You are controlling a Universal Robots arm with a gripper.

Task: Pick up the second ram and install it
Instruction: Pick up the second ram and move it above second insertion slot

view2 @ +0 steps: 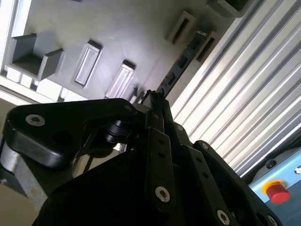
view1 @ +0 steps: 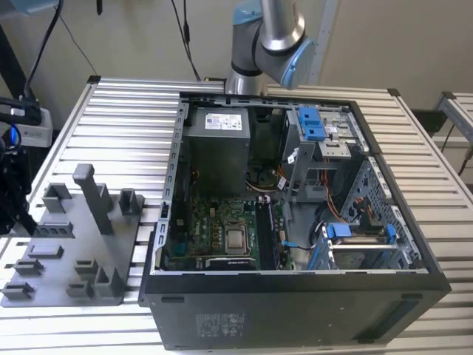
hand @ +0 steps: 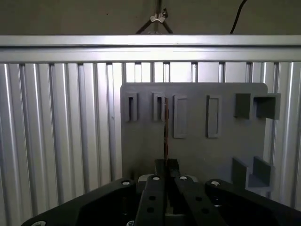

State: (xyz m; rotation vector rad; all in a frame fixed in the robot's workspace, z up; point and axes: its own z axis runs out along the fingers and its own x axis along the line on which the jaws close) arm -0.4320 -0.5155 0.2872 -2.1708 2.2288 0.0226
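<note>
A table [view1: 118,111] of ribbed aluminium slats carries two things. An open black computer case [view1: 295,314] lies on its side with its open face upward, covering the middle of the top and the exterior view's right. Just beside the case, on the exterior view's left, a flat grey holder plate [view1: 129,251] rests on the slats, with raised blocks and slots on it. Whether plate and case touch cannot be told. Bare slats show beyond the case's far wall, and around the plate in both wrist views.
</note>
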